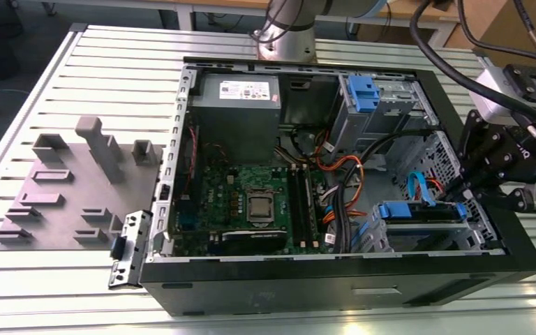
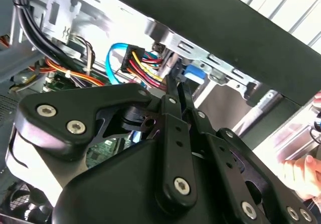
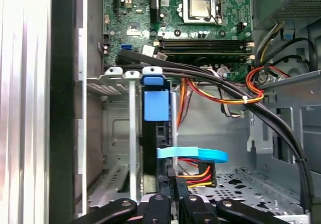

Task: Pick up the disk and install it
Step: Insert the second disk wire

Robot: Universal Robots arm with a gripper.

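Note:
The disk (image 1: pixel 421 210) sits in the drive cage at the near corner of the open computer case, on the exterior view's right; its blue carrier rim shows along the top. In the first wrist view the disk (image 3: pixel 155 103) stands edge-on in the cage, blue tab facing the camera. My gripper (image 1: pixel 462 197) is at the disk's cable end, and its two thin fingers (image 2: pixel 172 91) lie close together, beside the carrier's blue end. A light blue data cable (image 3: pixel 193 154) and a red, yellow and black power plug (image 2: pixel 138 61) sit right beside the gripper (image 3: pixel 173 179).
The case (image 1: pixel 343 283) lies open on a slatted table, with the motherboard (image 1: pixel 249 202), a grey power-supply box (image 1: pixel 238 98) and a blue bracket (image 1: pixel 363 91) in the far bay. Black cable bundles (image 3: pixel 210 78) cross near the cage. A grey fixture plate (image 1: pixel 72 188) lies outside. A hand (image 2: pixel 301 171) is nearby.

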